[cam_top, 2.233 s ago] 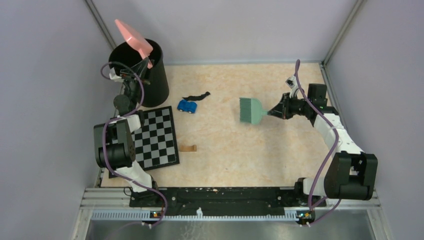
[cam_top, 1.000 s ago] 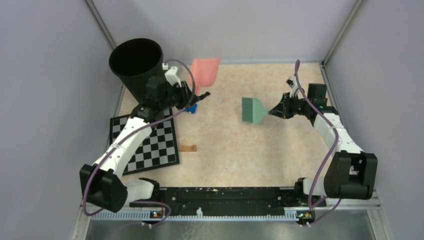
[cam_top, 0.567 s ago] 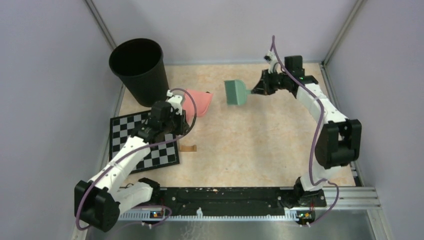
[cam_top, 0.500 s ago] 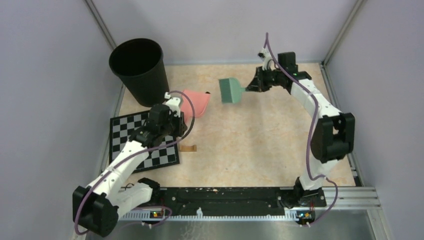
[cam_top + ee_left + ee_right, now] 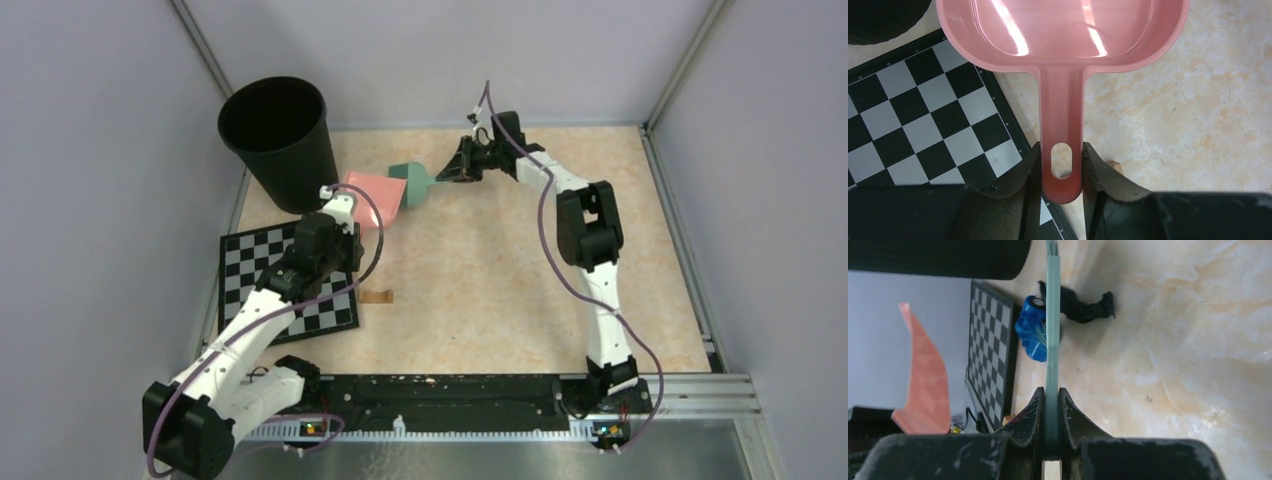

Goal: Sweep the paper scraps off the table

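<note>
My left gripper (image 5: 338, 222) is shut on the handle (image 5: 1062, 167) of the pink dustpan (image 5: 370, 198), whose pan looks empty in the left wrist view (image 5: 1063, 30). My right gripper (image 5: 447, 172) is shut on the green brush (image 5: 410, 183), which reaches the dustpan's mouth. In the right wrist view the brush (image 5: 1052, 315) is edge-on. Just past it a black paper scrap (image 5: 1083, 305) lies on the beige table (image 5: 520, 270) beside a small blue toy car (image 5: 1031, 329). Both are hidden in the top view.
A tall black bin (image 5: 280, 135) stands at the back left. A black-and-white chequered board (image 5: 290, 285) lies under my left arm. A small brown piece (image 5: 377, 296) lies by its right edge.
My left arm has brought the dustpan from over the bin down toward the table. My right arm has swung the brush left across the table to the dustpan's mouth.
</note>
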You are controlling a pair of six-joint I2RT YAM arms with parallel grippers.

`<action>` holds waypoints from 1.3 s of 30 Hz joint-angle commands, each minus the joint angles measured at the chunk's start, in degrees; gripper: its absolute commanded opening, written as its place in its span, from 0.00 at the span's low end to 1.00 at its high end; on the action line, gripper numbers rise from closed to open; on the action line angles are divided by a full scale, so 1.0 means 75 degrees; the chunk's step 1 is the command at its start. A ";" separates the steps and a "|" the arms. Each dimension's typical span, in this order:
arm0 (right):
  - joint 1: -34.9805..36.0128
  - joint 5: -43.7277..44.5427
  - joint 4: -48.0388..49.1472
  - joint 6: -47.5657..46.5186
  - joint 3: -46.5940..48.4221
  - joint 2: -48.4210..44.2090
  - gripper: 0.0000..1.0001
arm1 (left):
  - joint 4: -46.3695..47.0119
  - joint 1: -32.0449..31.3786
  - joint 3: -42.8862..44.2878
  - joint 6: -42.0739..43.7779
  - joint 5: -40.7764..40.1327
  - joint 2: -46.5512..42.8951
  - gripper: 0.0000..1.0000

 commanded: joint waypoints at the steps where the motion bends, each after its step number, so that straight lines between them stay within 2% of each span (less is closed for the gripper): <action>1: 0.0247 0.0587 0.0397 0.1220 0.0900 0.0438 0.00 | 0.0348 -0.0029 0.0037 0.0048 -0.0155 0.0131 0.00; 7: 0.0228 0.0755 0.0319 0.1269 0.0835 0.0693 0.00 | 0.0356 -0.0028 0.0092 0.0110 -0.0112 0.0373 0.00; 15: -0.0041 0.1067 0.0489 0.1533 -0.0184 0.0199 0.00 | 0.0339 -0.0037 0.0103 0.0116 0.0008 0.0424 0.00; 21: -0.0427 0.1367 -0.0223 0.0947 -0.1161 -0.0813 0.00 | 0.0372 -0.0027 0.0098 0.0141 0.0186 0.0412 0.00; 27: -0.1145 0.1675 -0.0918 0.0172 -0.2946 -0.2399 0.00 | 0.0378 -0.0036 0.0150 0.0104 0.0356 0.0477 0.00; 31: -0.1736 0.1722 -0.2202 -0.0680 -0.3901 -0.3073 0.00 | 0.0359 -0.0026 0.0162 0.0092 0.0650 0.0503 0.00; 39: -0.2246 0.2364 -0.3748 -0.2557 -0.5858 -0.5275 0.00 | 0.0283 -0.0220 0.0254 -0.0081 0.1243 0.0747 0.00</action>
